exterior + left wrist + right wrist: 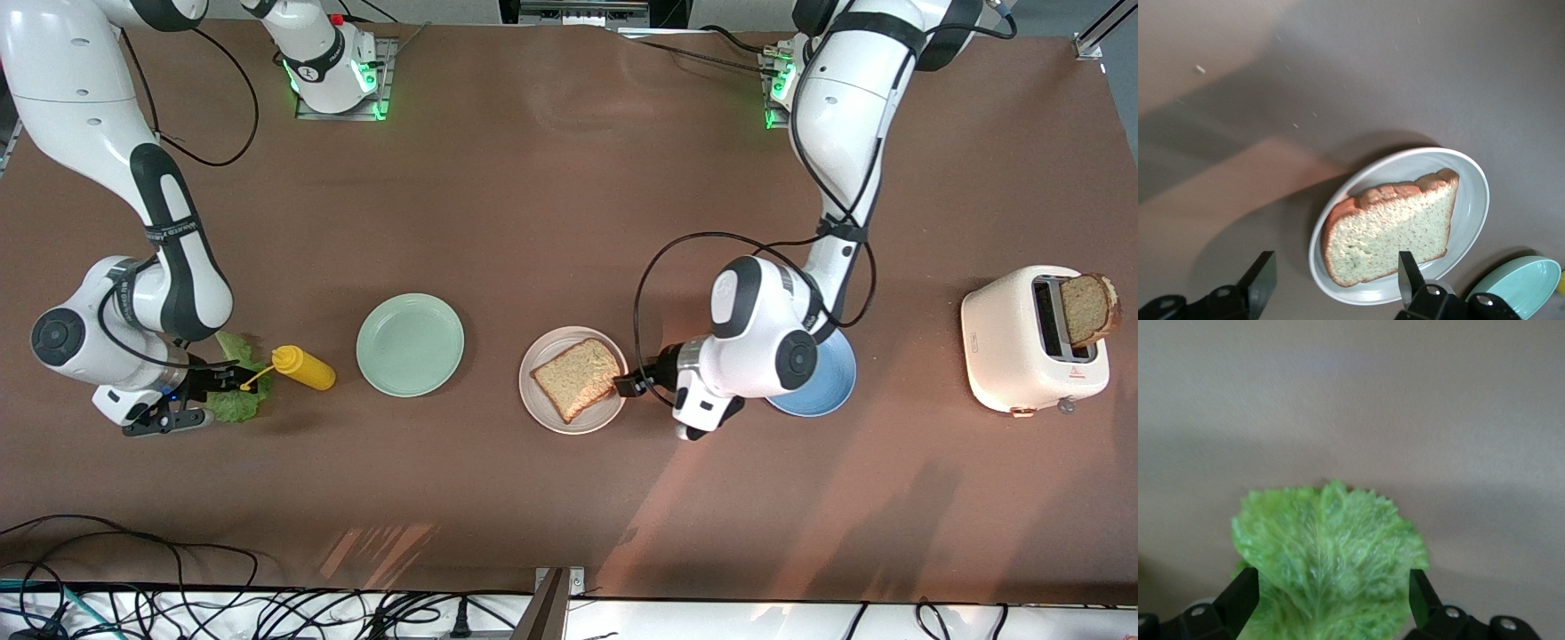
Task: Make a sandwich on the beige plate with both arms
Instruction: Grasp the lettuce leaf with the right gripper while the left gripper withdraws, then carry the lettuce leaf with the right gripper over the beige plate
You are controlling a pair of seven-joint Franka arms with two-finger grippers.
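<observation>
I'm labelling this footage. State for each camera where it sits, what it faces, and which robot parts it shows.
Front view: high across the table, facing both arms, the toaster, all three plates.
Left wrist view: above the beige plate and bread slice; open left gripper shows.
Right wrist view: over the lettuce leaf; open right gripper shows.
Shared: front and left wrist views both show bread on the beige plate.

You've got one brown wholegrain bread slice (578,378) lying flat on the round pale beige plate (544,402), lower centre of frame. Ruffled green lettuce leaf (236,398) flat on the table, lower left. Second slice (1086,308) upright in the toaster slot, right edge.
</observation>
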